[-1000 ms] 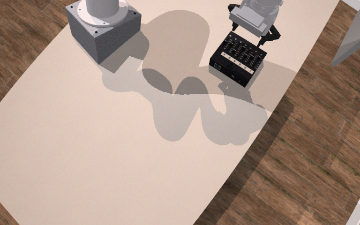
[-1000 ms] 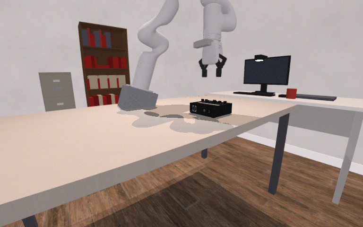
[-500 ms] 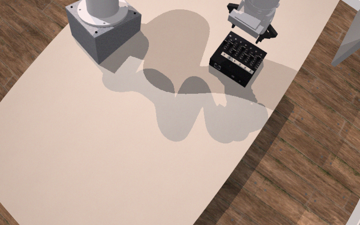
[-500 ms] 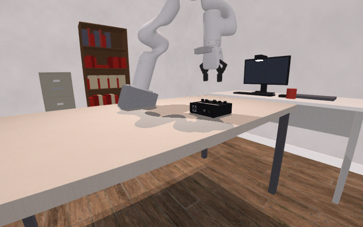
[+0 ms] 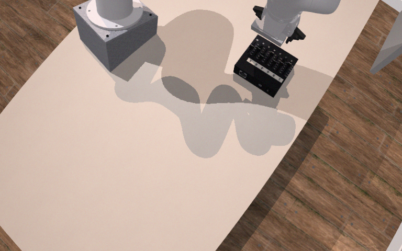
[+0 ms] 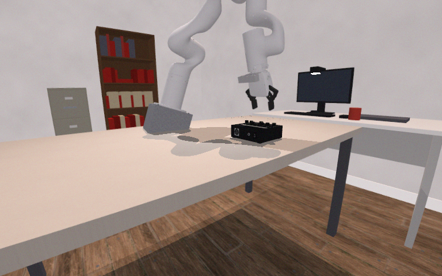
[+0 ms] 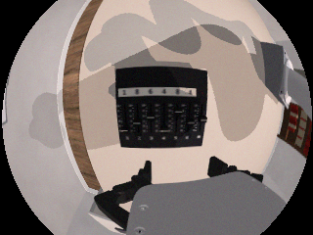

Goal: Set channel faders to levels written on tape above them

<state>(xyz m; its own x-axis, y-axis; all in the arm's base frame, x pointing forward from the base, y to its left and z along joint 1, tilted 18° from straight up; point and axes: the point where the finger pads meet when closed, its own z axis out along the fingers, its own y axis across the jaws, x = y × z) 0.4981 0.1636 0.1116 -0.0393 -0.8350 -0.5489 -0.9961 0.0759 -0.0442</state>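
Starting at your left, the arm's grey base block [image 6: 166, 121] sits at the table's [image 6: 97, 169] far edge. Further right, the lighting desk [image 6: 256, 131] lies near the right edge. Above it your gripper [image 6: 261, 104] hangs, fingers spread wide, holding nothing.

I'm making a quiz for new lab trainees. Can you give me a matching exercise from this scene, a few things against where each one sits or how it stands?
Things:
1. hand
2. lighting desk
3. red mug
4. books

Places or states:
A. on the shelves by the wall
B. open, above the black box, holding nothing
C. on the far desk beside the keyboard
D. on the table near its edge

Pairs: 1-B, 2-D, 3-C, 4-A
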